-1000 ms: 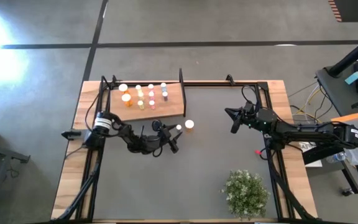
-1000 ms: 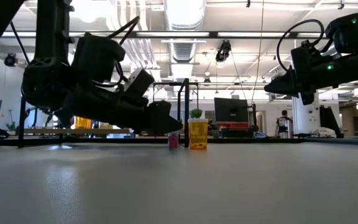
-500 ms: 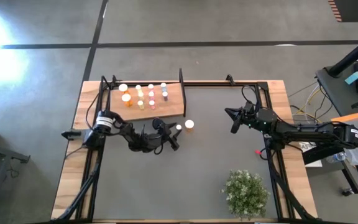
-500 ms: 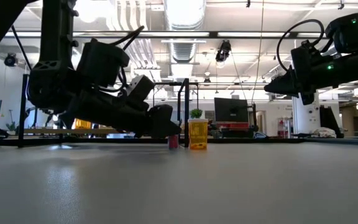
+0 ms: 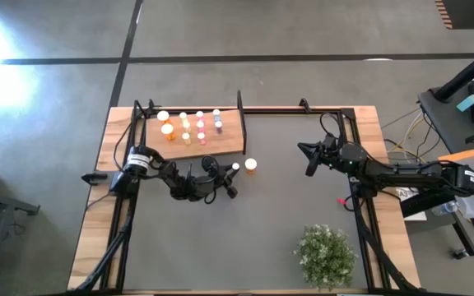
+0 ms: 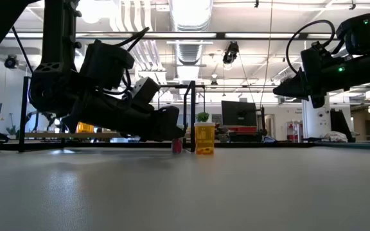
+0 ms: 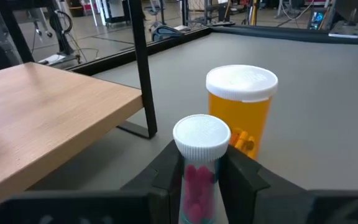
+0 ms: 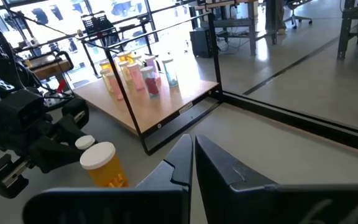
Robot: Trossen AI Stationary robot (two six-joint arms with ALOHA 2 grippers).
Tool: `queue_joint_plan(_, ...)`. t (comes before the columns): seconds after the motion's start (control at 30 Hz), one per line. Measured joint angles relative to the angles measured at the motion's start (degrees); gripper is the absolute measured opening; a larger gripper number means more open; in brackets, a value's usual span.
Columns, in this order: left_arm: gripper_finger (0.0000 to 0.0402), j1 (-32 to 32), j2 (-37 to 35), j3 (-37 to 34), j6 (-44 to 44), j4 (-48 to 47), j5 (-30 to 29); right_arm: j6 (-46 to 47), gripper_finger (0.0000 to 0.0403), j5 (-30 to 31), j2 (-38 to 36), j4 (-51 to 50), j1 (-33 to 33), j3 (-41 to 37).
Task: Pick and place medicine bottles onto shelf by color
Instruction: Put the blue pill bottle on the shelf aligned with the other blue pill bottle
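The left tool (image 7: 199,180) is clamping a small pink pill bottle (image 7: 199,163) high on its body, with the white cap showing above the fingers (image 7: 165,174). The bottle is sitting on the table (image 5: 286,205) just off the corner of the shelf (image 5: 229,141), where the other bottles (image 5: 192,125) are already standing in rows.

The main risk is the larger orange bottle (image 7: 240,107), which is standing just beside the pink one. Any sideways swing before the lift could knock it over or send it rolling. The grip is also sitting high on a narrow, smooth cylinder, so the bottle may tilt or slip between the fingers as it rises.

On the way to the shelf, the thin black post (image 7: 143,68) at its near corner is standing close to the likely path, and the shelf edge is raised above the table, so the bottle needs to clear both. The packed rows leave little room for setting it down without nudging neighbours.

The right tool (image 5: 307,160) is hanging closed above the table's right side, well apart. A green plant (image 5: 326,255) is sitting near the front edge, out of the way.
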Motion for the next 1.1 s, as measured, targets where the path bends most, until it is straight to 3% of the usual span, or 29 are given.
queue_joint_plan(0.23, 0.0091, 0.0, -0.89, 0.0, 0.19, 0.14, -4.78, -0.01, 0.0009, -0.01, -0.01, 0.01, 0.01, 0.0)
queue_joint_plan(0.67, 0.0095, 2.32, -8.4, -0.09, 7.63, 0.87, -18.89, 0.0, 0.0009, -0.01, -0.01, 0.01, 0.01, -0.02)
queue_joint_plan(1.1, 0.0095, 9.02, -8.48, 0.66, 7.12, 0.69, -19.72, 0.0, 0.0009, -0.01, 0.01, 0.0, 0.0, -0.01)
